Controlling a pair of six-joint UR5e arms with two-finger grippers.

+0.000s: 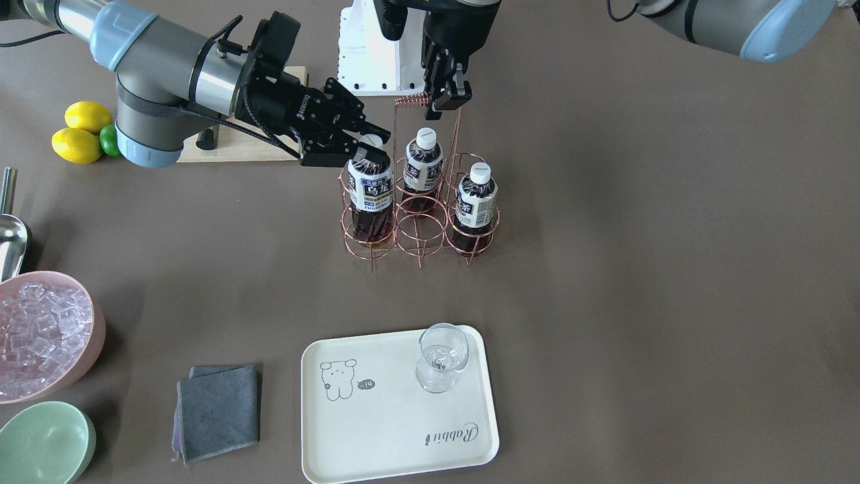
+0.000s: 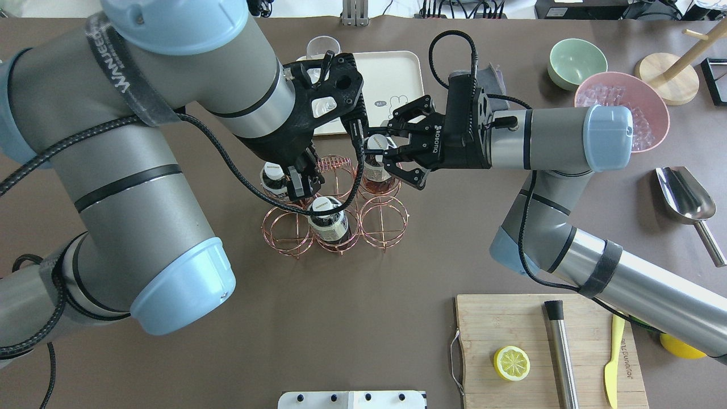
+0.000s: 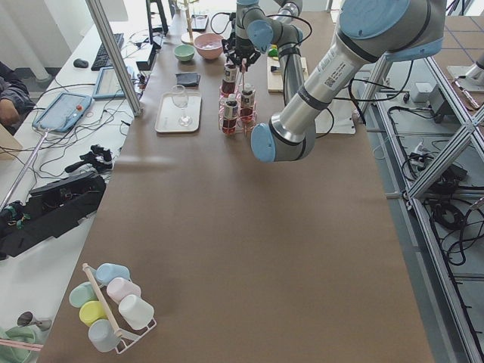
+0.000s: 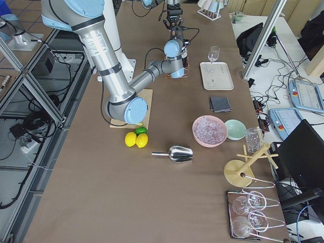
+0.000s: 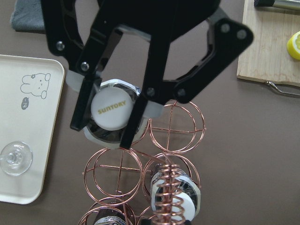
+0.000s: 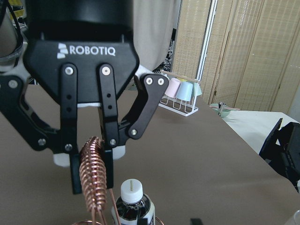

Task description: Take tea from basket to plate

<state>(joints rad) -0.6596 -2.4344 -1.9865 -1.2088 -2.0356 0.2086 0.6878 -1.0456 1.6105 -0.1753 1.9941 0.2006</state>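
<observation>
Tea (image 1: pixel 369 191) stands in an end ring of the wire basket (image 1: pixel 420 232), and the right claw (image 1: pixel 373 144) reaches in level from the side, with a finger pressed against each side of the bottle's white cap (the wrist view from above shows both pads meeting the cap's edge). The bottle's body hangs straight below that claw, its lower part inside the ring. I cannot tell whether its base rests on the basket floor.

Just beside the right claw and a little higher, the left claw (image 1: pixel 448 98) points straight down, its fingers drawn together on the basket's coiled handle (image 6: pixel 95 178). Two more bottles (image 1: pixel 422 165) (image 1: pixel 476 202) stand in other rings, lower than the left claw's fingertips, one on each side of it.

Well apart from both claws, on the side away from the robot's base, lies the plate (image 1: pixel 376 430). A clear glass (image 1: pixel 440 356) stands on the plate corner nearest the left claw.
</observation>
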